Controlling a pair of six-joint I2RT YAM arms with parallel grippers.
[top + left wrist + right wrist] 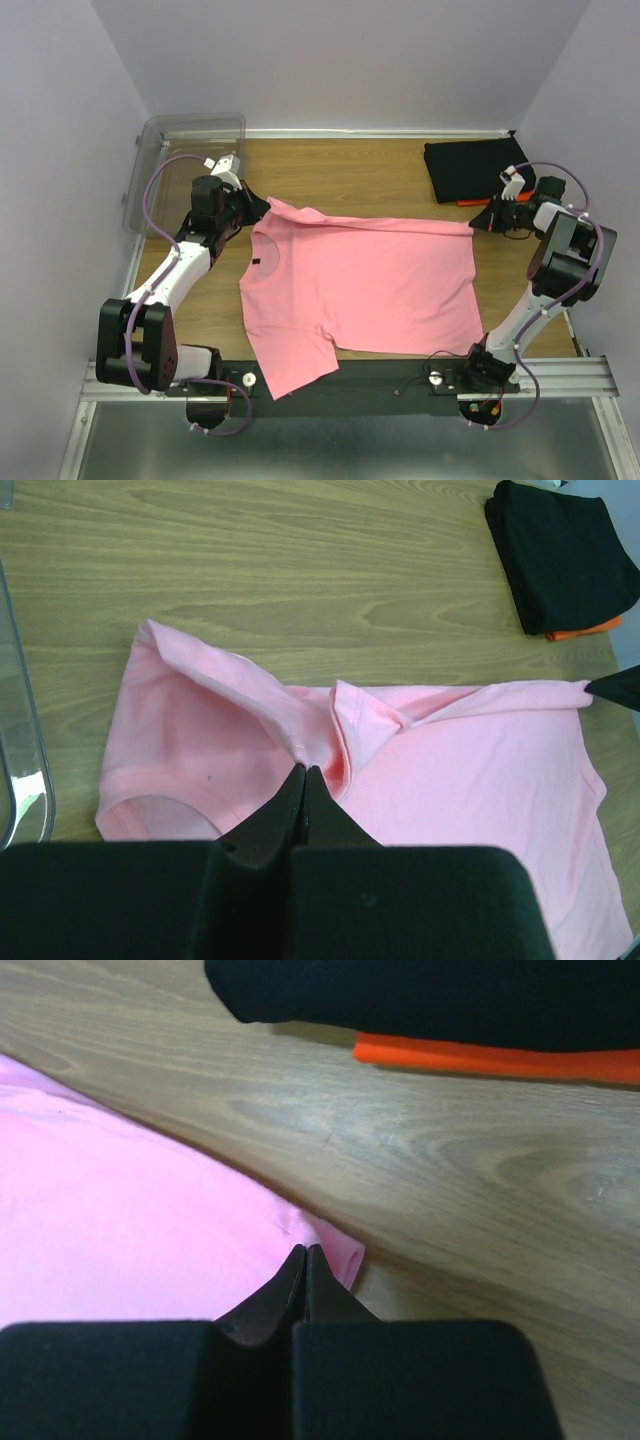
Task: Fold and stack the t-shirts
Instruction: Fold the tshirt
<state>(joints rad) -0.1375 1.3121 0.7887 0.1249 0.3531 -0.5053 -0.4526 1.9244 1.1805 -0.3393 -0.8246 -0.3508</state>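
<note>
Evidently both claws are pressed together on cloth. The left gripper [305, 777] pinches a bunched ridge of the pink shirt [370, 280] by its far shoulder. The right gripper [305, 1255] pinches the far hem corner, and the edge between them looks drawn fairly straight. The shirt lies spread on the table [340, 170], collar to the left, its near sleeve reaching the table's front edge. The black shirt [470, 170] sits folded on the orange shirt [480, 1058] at the far right, and a bin [190, 150] stands far left.

The step in hand looks like straightening the shirt before folding. Next, both arms would need to let go of the cloth, the right one first.
</note>
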